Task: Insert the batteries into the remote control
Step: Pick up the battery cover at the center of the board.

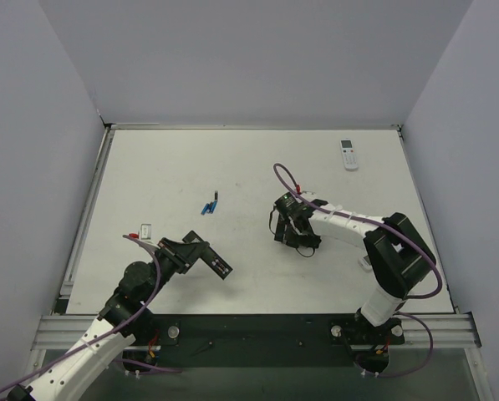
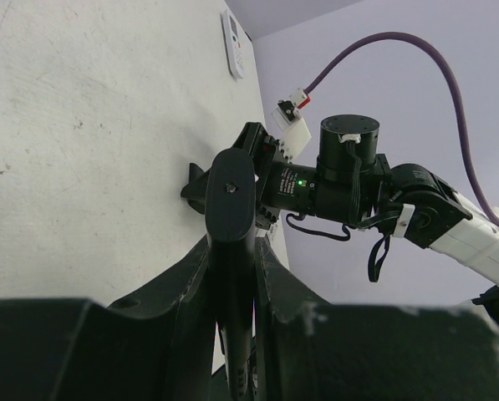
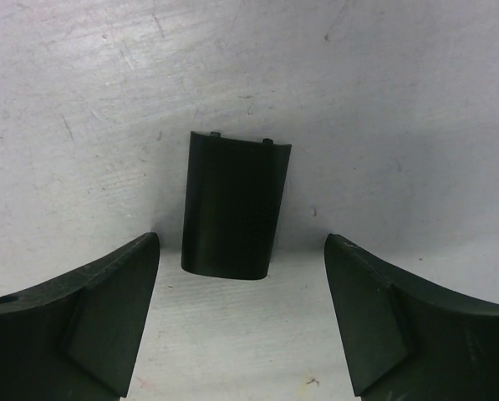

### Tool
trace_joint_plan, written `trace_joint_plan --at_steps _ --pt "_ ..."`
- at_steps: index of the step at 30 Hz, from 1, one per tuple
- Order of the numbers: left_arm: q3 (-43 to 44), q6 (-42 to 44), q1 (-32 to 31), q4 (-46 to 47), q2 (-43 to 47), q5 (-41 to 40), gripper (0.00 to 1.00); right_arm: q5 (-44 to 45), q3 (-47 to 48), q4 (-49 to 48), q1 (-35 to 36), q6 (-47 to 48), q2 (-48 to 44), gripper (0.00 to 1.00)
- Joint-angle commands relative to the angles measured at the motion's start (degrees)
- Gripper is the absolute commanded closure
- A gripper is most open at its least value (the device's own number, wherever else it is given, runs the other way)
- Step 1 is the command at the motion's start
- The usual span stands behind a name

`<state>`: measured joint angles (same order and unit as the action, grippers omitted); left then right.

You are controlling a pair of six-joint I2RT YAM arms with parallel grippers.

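Remote control (image 1: 213, 261), a slim black bar, is clamped between the left fingers (image 2: 182, 288). They press on its two long sides, and much of its length sticks out beyond their tips. In the left wrist view its rounded far end points toward the top of the picture. Take the batteries (image 1: 209, 205) as the mark. They are a small cluster of tiny cylinders lying on the white tabletop (image 1: 149, 167), some bright blue and one darker at the far end of the group. The remote control is almost straight toward the near edge from the batteries, apart from them and touching none of them. It is angled, with its free end pointing right and toward the near edge. The right fingers (image 3: 90, 301) are to the right of the batteries and a little nearer the near edge. They are spread wide with nothing between their pads, and their tips point down at the tabletop. A black battery cover (image 3: 236, 205) lies flat on the tabletop in the gap between them, touching neither finger. It is a short curved plate with two small tabs on its far end. Whether the fingertips touch the tabletop cannot be told. A white remote with a small screen (image 1: 348, 154) lies well to the right of the batteries and farther back.
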<state>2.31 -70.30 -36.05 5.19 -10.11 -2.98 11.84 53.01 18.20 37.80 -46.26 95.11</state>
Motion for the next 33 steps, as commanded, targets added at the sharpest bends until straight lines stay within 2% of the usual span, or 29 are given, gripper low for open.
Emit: trace_joint_plan --at_steps 1,8,11,15,21,25,27,33 --pt "-4.3 -0.6 0.0 3.2 -0.9 0.3 1.00 0.4 0.2 0.3 0.0 -0.9 1.8 0.28" --pt "-4.2 -0.9 0.0 3.9 -1.6 0.3 1.00 -0.8 -1.3 -0.4 0.1 -0.7 2.9 0.46" --pt "-3.8 -0.9 0.0 3.9 -1.9 0.4 1.00 -0.9 -1.8 -0.1 0.3 -0.3 2.5 0.55" --pt "-3.8 -1.2 0.0 4.6 -2.0 0.5 1.00 0.2 -1.9 0.0 1.0 2.0 0.9 0.73" --pt "-4.4 -2.2 0.0 6.8 -2.0 0.7 1.00 2.2 0.0 -1.0 5.3 11.5 -3.9 0.84" --pt "-5.4 -3.9 0.0 8.1 -1.9 1.0 1.00 1.8 2.5 -1.3 9.7 20.6 -8.0 0.86" --pt "-5.6 -4.2 0.0 8.6 -1.9 1.0 1.00 -1.4 3.5 -1.0 11.2 24.8 -10.5 0.89" --pt "-5.1 -4.8 0.0 9.0 -1.8 1.0 1.00 -7.8 9.6 3.9 17.1 36.7 -16.7 0.89"
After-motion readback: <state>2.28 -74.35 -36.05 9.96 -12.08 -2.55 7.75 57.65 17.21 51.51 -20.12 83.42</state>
